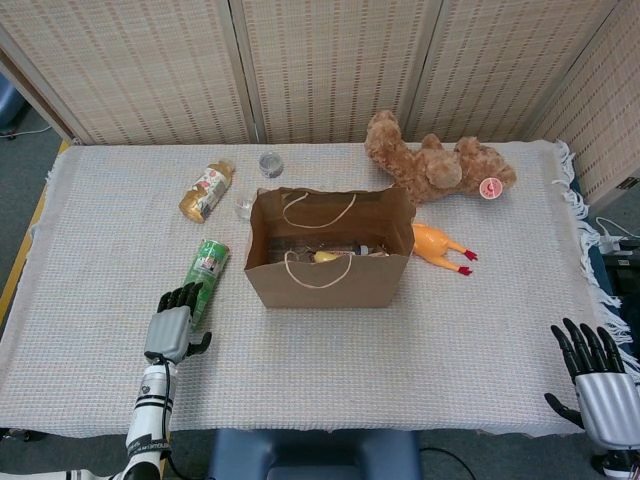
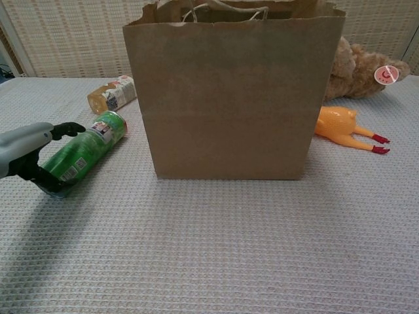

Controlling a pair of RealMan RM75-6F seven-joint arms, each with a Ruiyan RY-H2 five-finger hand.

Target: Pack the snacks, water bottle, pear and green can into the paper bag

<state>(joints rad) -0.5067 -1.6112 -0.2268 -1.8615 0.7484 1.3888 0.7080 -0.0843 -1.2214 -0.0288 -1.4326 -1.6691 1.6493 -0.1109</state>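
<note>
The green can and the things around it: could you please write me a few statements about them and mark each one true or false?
1. The green can lies on its side. True.
2. The left hand is at the can's near end. True.
3. The paper bag has tipped over. False: it stands upright, open at the top.
4. The right hand holds the rubber chicken. False: it holds nothing, at the table's near right corner.
5. The teddy bear lies behind the bag. True.

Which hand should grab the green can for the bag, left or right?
Left. The left hand is already over the near end of the green can, while the right hand sits at the near right corner of the table.
</note>
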